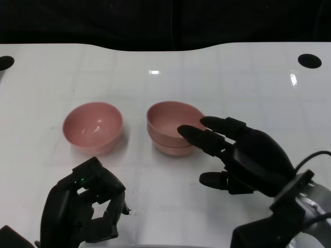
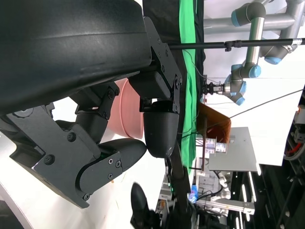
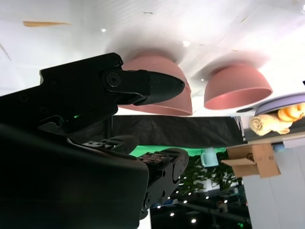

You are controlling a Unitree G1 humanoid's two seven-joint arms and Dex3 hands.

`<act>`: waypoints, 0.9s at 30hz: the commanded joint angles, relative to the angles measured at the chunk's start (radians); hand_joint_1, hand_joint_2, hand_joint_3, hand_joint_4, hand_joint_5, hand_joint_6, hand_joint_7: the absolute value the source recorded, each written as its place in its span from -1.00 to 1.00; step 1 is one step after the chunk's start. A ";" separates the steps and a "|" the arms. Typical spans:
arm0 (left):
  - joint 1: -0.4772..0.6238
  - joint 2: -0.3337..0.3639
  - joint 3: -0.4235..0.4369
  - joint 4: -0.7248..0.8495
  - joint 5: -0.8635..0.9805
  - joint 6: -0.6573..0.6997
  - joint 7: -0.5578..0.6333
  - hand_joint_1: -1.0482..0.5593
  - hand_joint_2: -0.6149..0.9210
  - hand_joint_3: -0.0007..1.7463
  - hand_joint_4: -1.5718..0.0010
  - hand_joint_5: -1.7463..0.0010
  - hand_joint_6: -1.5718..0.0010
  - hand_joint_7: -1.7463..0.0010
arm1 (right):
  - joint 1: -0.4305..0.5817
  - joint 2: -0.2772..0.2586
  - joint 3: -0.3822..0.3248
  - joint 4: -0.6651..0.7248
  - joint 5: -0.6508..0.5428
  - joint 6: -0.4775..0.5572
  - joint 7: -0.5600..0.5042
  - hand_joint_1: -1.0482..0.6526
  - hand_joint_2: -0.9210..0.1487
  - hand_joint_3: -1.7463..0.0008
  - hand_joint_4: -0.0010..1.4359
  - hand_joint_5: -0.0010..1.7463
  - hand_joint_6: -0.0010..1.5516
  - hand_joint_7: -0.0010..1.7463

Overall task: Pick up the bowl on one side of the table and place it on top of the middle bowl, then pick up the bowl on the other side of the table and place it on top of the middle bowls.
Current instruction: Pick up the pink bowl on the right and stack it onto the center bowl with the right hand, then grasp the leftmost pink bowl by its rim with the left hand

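From the head view, the right hand (image 1: 243,155) holds nothing, its fingers spread and reaching to the rim of the stacked bowls (image 1: 175,129) mid-table; a careless pull could tip the top one. The lone bowl (image 1: 93,126) sits to the left, smooth matte pink, round and shallow. The left hand (image 1: 85,209) rests near, fingers curled on nothing.

The left wrist view shows the stacked bowls just beyond the bent fingers (image 2: 161,131).

The right wrist view shows both, plastic-looking.
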 commanded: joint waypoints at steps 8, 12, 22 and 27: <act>-0.001 0.099 0.024 -0.119 0.152 -0.039 0.070 0.01 0.54 0.02 0.06 -0.73 -0.01 -0.36 | 0.190 -0.055 -0.116 -0.180 0.185 -0.081 0.082 -0.31 -1.00 0.73 -0.38 -0.05 -0.21 -0.74; 0.012 0.146 0.038 -0.223 0.165 0.043 0.087 0.04 0.60 -0.04 0.07 -0.64 -0.04 -0.26 | 0.286 -0.057 -0.158 -0.257 0.299 -0.101 0.152 -0.20 -1.00 0.83 -0.39 0.21 -0.10 -0.67; -0.015 0.232 0.075 -0.275 0.294 0.049 0.149 -0.01 0.66 -0.13 0.07 -0.61 -0.05 -0.17 | 0.483 -0.036 -0.243 -0.344 0.603 -0.194 0.300 -0.01 -0.62 0.32 -0.08 0.59 -0.01 0.00; -0.049 0.274 0.087 -0.278 0.372 0.064 0.186 -0.04 0.79 -0.37 0.12 -0.49 0.01 0.01 | 0.504 0.002 -0.266 -0.295 0.655 -0.224 0.322 0.07 -0.31 -0.14 0.00 0.73 0.03 0.18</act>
